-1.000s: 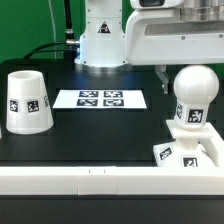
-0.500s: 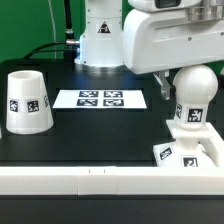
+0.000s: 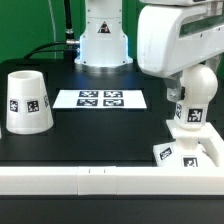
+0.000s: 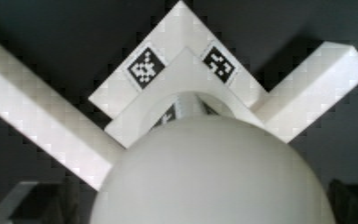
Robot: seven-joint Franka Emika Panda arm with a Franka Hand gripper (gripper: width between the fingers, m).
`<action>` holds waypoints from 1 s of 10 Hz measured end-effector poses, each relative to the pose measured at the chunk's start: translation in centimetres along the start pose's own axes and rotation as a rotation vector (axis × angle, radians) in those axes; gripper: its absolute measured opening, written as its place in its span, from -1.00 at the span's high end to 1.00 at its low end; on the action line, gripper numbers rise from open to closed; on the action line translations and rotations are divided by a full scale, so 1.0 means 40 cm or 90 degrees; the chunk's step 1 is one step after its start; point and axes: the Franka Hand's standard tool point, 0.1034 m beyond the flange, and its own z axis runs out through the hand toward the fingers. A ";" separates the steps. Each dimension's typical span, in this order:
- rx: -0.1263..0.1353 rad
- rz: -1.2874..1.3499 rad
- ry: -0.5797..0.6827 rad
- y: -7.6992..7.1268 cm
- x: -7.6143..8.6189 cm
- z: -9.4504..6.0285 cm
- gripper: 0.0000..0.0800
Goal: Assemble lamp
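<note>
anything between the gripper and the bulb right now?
Nothing visible. The wrist view shows the bulb close up, standing on the base, with nothing across it. The shade stands apart at the exterior view's left, beside the marker board.

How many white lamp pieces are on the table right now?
3. The shade stands alone on the exterior view's left; the bulb stands upright on the square base on the right, partly covered by the robot arm. None seems hidden.
</note>
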 end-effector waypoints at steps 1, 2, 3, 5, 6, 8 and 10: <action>0.000 -0.024 -0.001 0.002 -0.002 0.002 -0.75; 0.000 -0.079 -0.002 0.003 -0.004 0.003 -0.75; 0.000 -0.105 -0.002 0.004 -0.004 0.004 -0.75; -0.012 -0.232 -0.015 0.000 -0.002 0.004 -0.75; -0.016 -0.285 -0.020 -0.006 0.003 0.004 -0.75; -0.018 -0.392 -0.026 -0.012 0.008 0.005 -0.75; -0.017 -0.470 -0.035 -0.017 0.010 0.006 -0.75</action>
